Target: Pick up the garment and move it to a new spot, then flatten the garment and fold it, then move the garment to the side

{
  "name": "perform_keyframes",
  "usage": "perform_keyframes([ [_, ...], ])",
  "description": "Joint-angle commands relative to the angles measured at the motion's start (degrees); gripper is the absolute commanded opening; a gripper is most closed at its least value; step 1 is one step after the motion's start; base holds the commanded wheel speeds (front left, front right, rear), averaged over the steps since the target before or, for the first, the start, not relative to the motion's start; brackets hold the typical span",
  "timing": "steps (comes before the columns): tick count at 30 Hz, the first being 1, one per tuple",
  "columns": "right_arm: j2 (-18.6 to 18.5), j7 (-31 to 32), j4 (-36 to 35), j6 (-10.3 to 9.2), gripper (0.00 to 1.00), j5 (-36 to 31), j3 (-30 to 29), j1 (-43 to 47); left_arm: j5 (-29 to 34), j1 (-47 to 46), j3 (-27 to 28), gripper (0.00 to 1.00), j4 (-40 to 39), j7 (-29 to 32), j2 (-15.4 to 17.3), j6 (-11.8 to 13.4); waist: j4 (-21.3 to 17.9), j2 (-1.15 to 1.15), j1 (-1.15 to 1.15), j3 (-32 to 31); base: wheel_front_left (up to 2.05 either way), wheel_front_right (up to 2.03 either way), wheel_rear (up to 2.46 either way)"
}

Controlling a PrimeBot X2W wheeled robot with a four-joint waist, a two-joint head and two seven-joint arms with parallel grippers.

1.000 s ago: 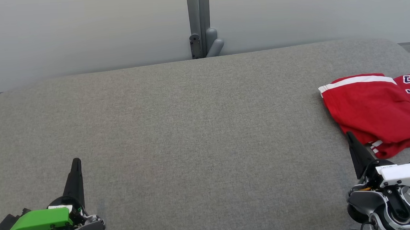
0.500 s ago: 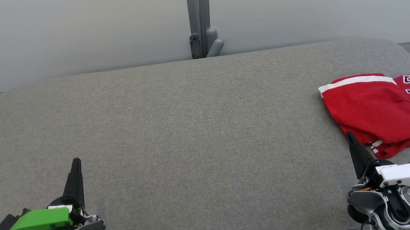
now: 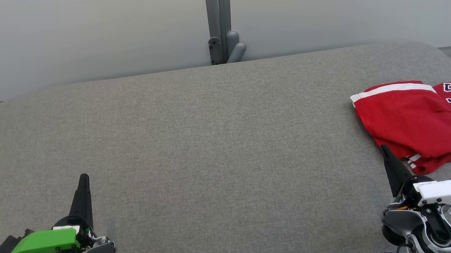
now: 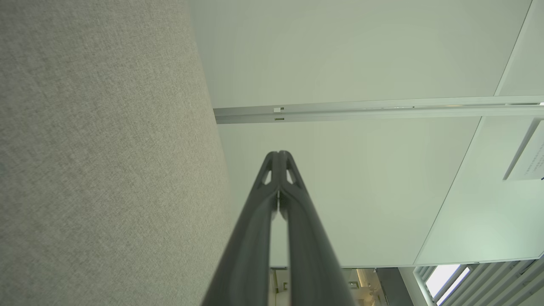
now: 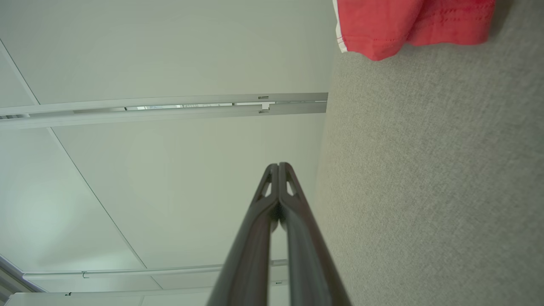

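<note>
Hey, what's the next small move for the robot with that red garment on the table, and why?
Probably keep both hands still and shut, as the red garment already lies folded at the side. Both hands are shut and empty, the garment lies just ahead of the right one's tips, and the left hand is far across the grey table.

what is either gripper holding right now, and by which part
Nothing. The left gripper and right gripper are shut empty; the red garment lies loose on the grey surface.
</note>
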Motion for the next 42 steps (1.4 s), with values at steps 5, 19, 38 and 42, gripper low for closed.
perform_keyframes([
  [5, -0.3, 0.0, 0.1, 0.02, 0.0, 0.3, 0.0, -0.6, 0.0, -0.7, 0.3, 0.0, -0.1, 0.0, 0.4, -0.2, 0.0, 0.0, 0.0, 0.0, 0.0, 0.0, 0.0],
  [19, -0.3, 0.0, 0.1, 0.02, 0.0, 0.3, 0.0, -0.6, 0.0, -0.7, 0.3, 0.0, -0.1, 0.0, 0.4, -0.2, 0.0, 0.0, 0.0, 0.0, 0.0, 0.0, 0.0],
  [38, -0.3, 0.0, 0.1, 0.02, 0.0, 0.3, 0.0, -0.6, 0.0, -0.7, 0.3, 0.0, -0.1, 0.0, 0.4, -0.2, 0.0, 0.0, 0.0, 0.0, 0.0, 0.0, 0.0],
  [42, -0.3, 0.0, 0.1, 0.02, 0.0, 0.3, 0.0, -0.6, 0.0, -0.7, 0.3, 0.0, -0.1, 0.0, 0.4, -0.2, 0.0, 0.0, 0.0, 0.0, 0.0, 0.0, 0.0],
])
